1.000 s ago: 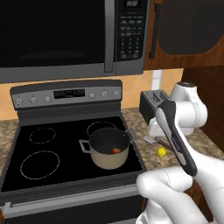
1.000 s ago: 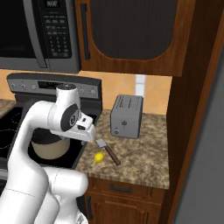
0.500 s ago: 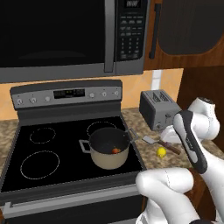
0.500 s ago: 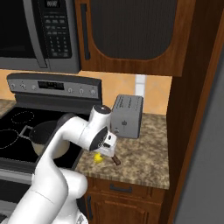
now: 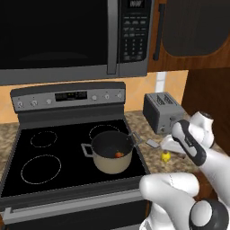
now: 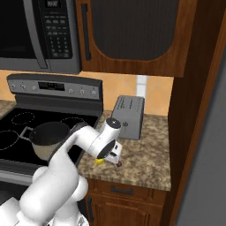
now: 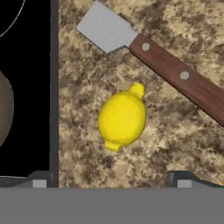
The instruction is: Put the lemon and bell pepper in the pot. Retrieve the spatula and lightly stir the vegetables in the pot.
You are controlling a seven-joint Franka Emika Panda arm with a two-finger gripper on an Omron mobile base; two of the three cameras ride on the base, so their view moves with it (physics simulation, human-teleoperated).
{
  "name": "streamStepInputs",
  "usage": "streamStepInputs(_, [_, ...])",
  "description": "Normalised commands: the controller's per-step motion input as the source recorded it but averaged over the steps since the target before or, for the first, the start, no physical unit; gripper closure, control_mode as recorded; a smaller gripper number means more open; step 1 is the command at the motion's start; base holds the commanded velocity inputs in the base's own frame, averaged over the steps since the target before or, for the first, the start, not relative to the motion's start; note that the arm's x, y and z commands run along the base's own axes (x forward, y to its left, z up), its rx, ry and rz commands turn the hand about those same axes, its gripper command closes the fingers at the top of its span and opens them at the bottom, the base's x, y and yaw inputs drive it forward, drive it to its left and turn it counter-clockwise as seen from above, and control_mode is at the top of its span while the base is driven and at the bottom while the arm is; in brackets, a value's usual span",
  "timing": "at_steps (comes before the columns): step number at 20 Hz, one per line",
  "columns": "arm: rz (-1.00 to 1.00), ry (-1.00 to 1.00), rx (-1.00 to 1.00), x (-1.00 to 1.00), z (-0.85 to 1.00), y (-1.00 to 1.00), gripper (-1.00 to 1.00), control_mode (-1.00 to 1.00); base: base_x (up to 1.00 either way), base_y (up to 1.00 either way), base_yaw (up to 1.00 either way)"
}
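Note:
The yellow lemon (image 7: 122,118) lies on the speckled counter right of the stove, also seen as the lemon (image 5: 165,156). My gripper (image 7: 110,180) hovers above it, open, with one fingertip on each side and nothing between them. Just beyond the lemon lies the spatula (image 7: 175,72), with its grey blade (image 5: 152,143) toward the stove and its brown handle pointing away. The beige pot (image 5: 112,155) stands on the stove's front right burner. The red bell pepper (image 5: 118,154) rests inside it. From the right base view the gripper (image 6: 114,154) hangs over the lemon (image 6: 99,161).
A silver toaster (image 5: 162,112) stands at the back of the counter behind the lemon. The black stove top (image 5: 40,152) lies to the left, with a microwave (image 5: 67,36) above it. A tall wooden cabinet side (image 6: 194,110) bounds the counter on the right.
The arm has swung from beside the pot to the right over the counter and has come down above the lemon. The gripper has stayed open.

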Motion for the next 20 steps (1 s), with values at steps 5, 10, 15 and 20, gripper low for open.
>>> streamStepInputs(5, [-0.01, 0.04, 0.00, 0.41, -0.44, -0.01, -1.00, -1.00, 0.00, 0.00, 0.00])
streamStepInputs(10, [0.00, 0.08, 0.00, 0.47, -0.32, -0.03, -1.00, -1.00, 0.00, 0.00, 0.00])
streamStepInputs(15, [0.00, 0.08, 0.00, 0.30, -0.32, -0.10, -1.00, -1.00, 0.00, 0.00, 0.00])
streamStepInputs(20, [0.00, 0.01, 0.00, -0.33, -0.06, 0.00, 1.00, -1.00, 0.00, 0.00, 0.00])
